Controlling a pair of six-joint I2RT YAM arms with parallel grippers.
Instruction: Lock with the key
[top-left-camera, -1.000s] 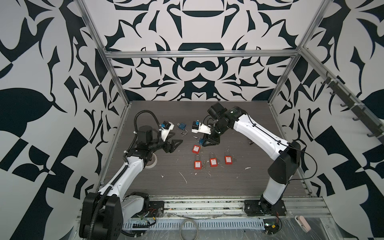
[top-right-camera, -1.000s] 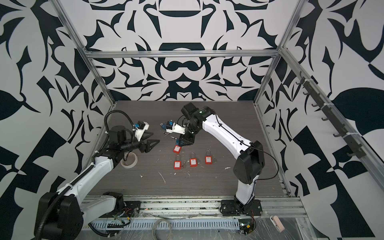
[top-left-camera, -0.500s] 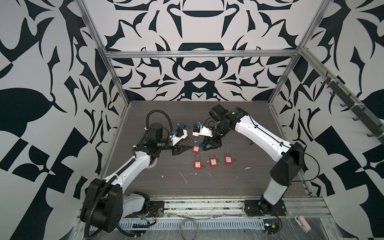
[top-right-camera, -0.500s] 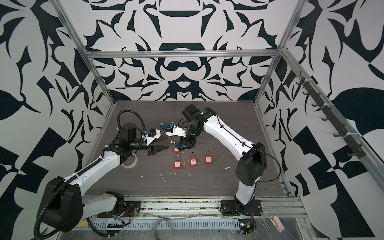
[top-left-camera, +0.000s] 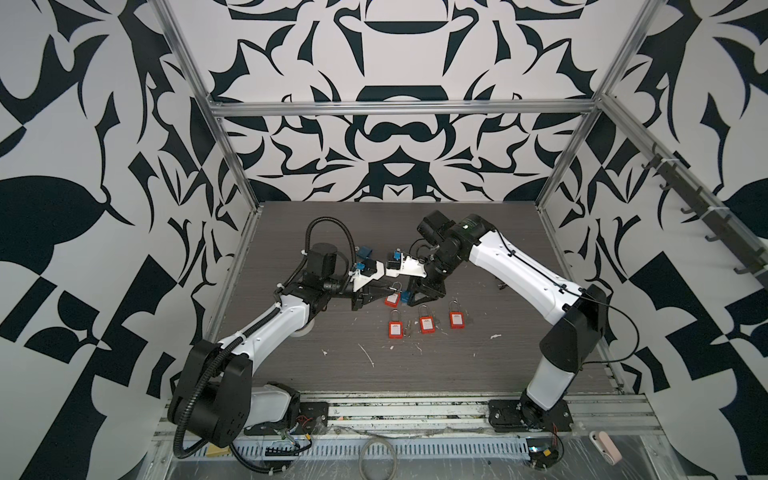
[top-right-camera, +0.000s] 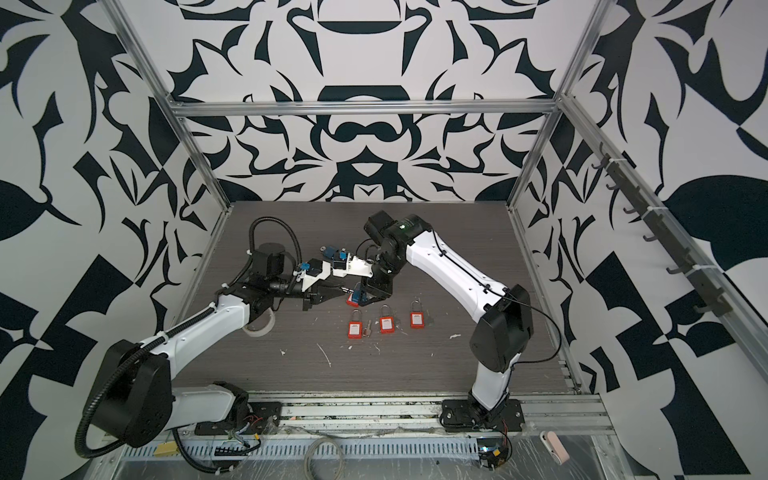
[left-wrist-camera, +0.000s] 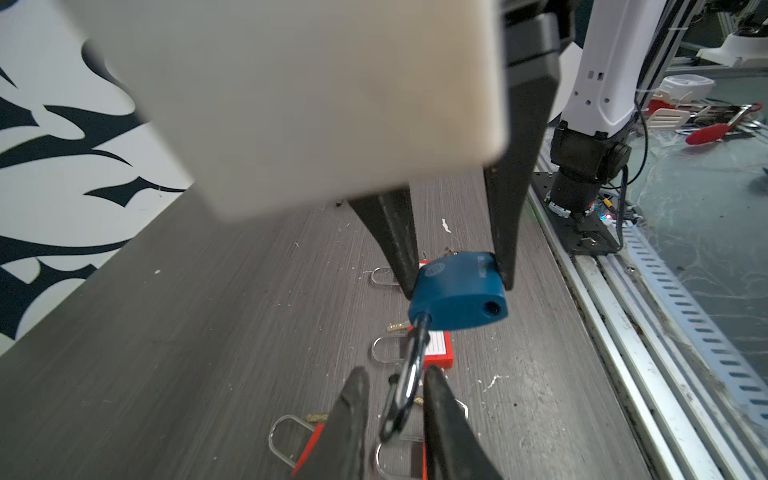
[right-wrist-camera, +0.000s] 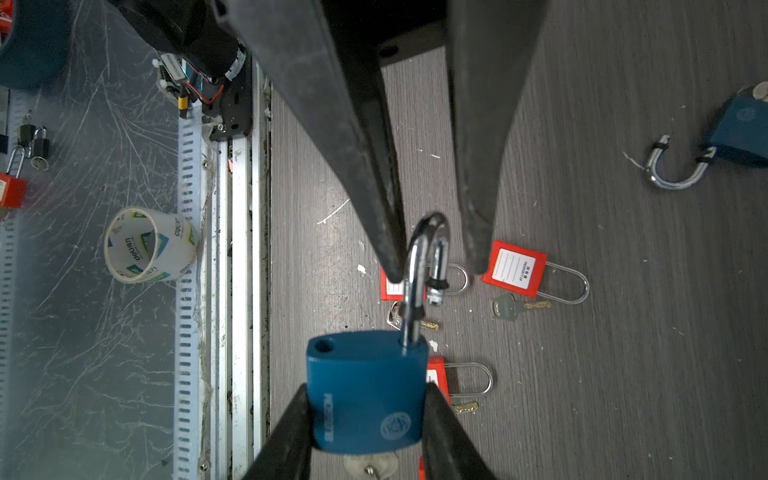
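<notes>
The left fingers (left-wrist-camera: 436, 407) are set close on both sides of the silver loop (right-wrist-camera: 411, 286) of the small blue metal padlock (right-wrist-camera: 365, 395). One finger is touched by the loop and a small gap is left at the other, so the loop is not squeezed yet. The blue body is held tight between the right fingers (right-wrist-camera: 442, 436), up off the dark grey table (right-wrist-camera: 623, 374). The loop is swung open, with one leg stuck in the body and the round hole for the other leg left bare. A silver key (right-wrist-camera: 370, 467) is seen poking out under the body.

A second ago the left fingers were spread wide and kept far off to the left. Now they have been brought to the middle and drawn nearly together.

The key is shown plainly only in the right wrist view. A second blue padlock (right-wrist-camera: 739, 129), lying open on the table, is shown there too, but not in the left wrist view. Three red padlocks (top-left-camera: 426, 325) in a row are seen whole in both top views.
</notes>
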